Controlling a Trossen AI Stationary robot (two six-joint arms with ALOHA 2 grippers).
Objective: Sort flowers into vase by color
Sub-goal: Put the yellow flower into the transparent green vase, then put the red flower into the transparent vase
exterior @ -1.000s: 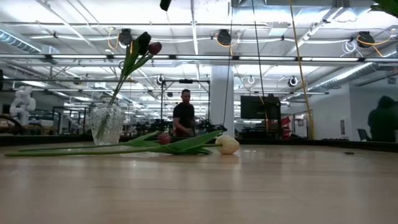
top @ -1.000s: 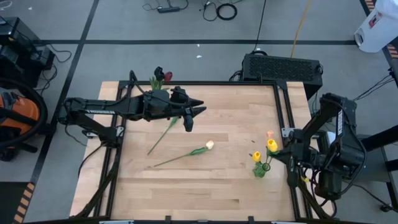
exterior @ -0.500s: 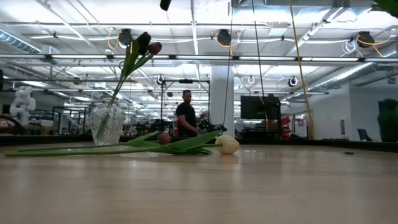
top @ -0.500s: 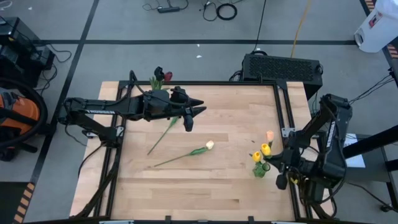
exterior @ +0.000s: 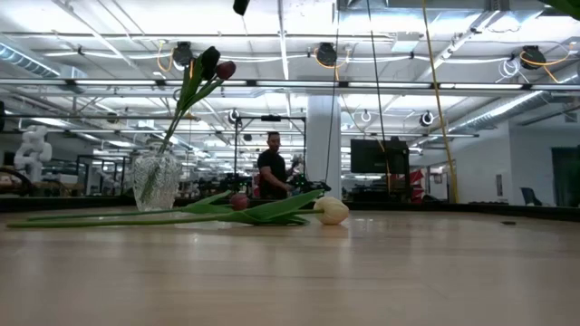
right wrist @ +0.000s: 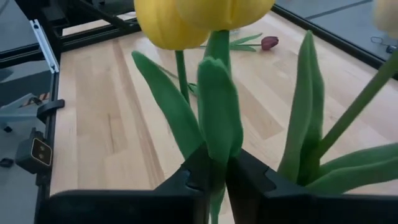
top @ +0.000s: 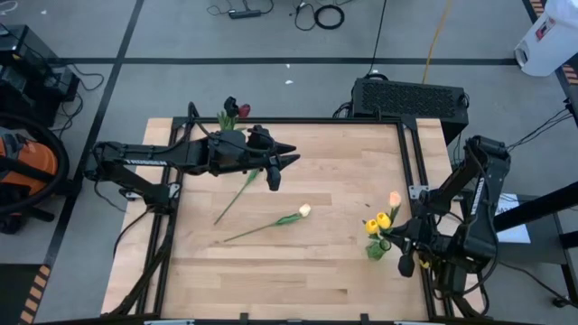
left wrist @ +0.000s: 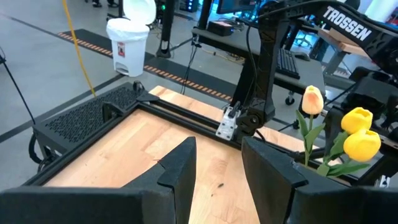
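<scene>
At the table's near right, a small vase [top: 376,249] holds a yellow tulip [top: 372,227] and a peach one [top: 394,198]. My right gripper [top: 397,242] is shut on a second yellow tulip [top: 386,219] right beside them. A glass vase [exterior: 156,179] at the far left holds dark red and near-black tulips [top: 233,112]. A dark red tulip [top: 237,194] and a cream tulip [top: 304,210] lie flat on the wood. My left gripper [top: 282,167] hovers open over the dark red one's head end, holding nothing. My right gripper pinches the yellow tulip's green stem and leaf [right wrist: 217,146] between its two fingers [right wrist: 252,177], a little below the head. The fingers slant down from the table's right side and lie across the stem. The tulip stands upright; its lower end is hidden below the fingers.
The black frame rail [top: 411,153] runs along the table's right edge, close to the small vase. A perforated black box [top: 411,97] stands beyond the far right corner. Bare wood [top: 298,271] stretches along the near side. A person [exterior: 270,167] stands in the room behind.
My right gripper has gone down with the yellow tulip, rolling slightly. The tulip's head has sunk from above the small vase to beside the other yellow head. The lying tulips have stayed put.
</scene>
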